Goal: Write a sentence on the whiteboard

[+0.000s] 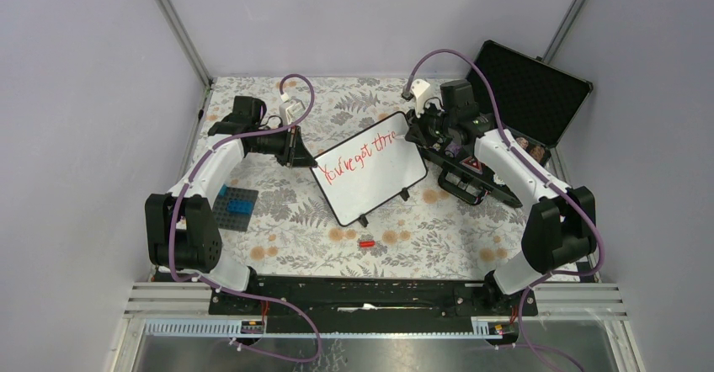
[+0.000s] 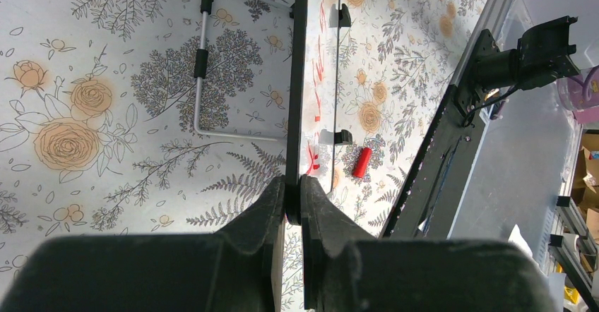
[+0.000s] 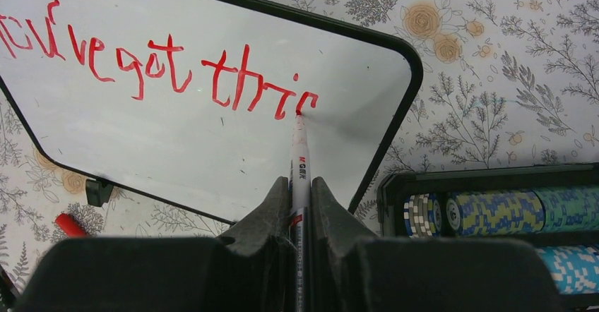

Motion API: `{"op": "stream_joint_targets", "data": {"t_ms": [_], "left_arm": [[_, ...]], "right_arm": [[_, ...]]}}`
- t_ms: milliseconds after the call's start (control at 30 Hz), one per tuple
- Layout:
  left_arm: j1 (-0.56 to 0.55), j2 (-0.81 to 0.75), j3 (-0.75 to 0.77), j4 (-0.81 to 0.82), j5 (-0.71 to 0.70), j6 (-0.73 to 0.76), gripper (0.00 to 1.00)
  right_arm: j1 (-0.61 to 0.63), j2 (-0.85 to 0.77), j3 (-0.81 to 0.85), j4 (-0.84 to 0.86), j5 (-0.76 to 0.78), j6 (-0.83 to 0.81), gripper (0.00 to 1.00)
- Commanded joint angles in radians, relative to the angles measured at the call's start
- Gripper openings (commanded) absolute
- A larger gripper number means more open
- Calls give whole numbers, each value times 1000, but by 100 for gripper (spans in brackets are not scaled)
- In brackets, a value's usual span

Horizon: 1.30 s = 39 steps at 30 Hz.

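The whiteboard (image 1: 375,183) stands tilted at the table's middle, its white face (image 3: 176,150) toward the right arm. The red sentence (image 1: 354,155) reads "You've got thi" plus a short curved stroke (image 3: 162,68). My left gripper (image 1: 296,147) is shut on the board's left rim, seen edge-on (image 2: 297,79) between the jaws (image 2: 292,181). My right gripper (image 1: 425,132) (image 3: 299,183) is shut on a white marker (image 3: 299,164). The marker's red tip touches the board at the end of the last stroke.
A red marker cap (image 1: 366,242) (image 2: 362,162) lies in front of the board. An open black case (image 1: 530,94) with poker chips (image 3: 487,210) stands at the right. A dark grey brick plate (image 1: 236,206) with blue bricks on it lies at the left. A wire stand (image 2: 200,65) sticks out behind the board.
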Motion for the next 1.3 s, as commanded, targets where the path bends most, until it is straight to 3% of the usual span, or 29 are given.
{"op": "stream_joint_targets", "data": {"t_ms": [0,633,1267], "left_arm": [[-11,7,13,36,-54,38,0],[-11,14,19,37,-54,38,0],[-14,14,22,36,-55,37,0]], "right_arm": [[1,-23,-5,15,46,-19,0],[-12,-32,-30,13,76,-40,0],[19,-33,-33,-28,-38,-30,0]]}}
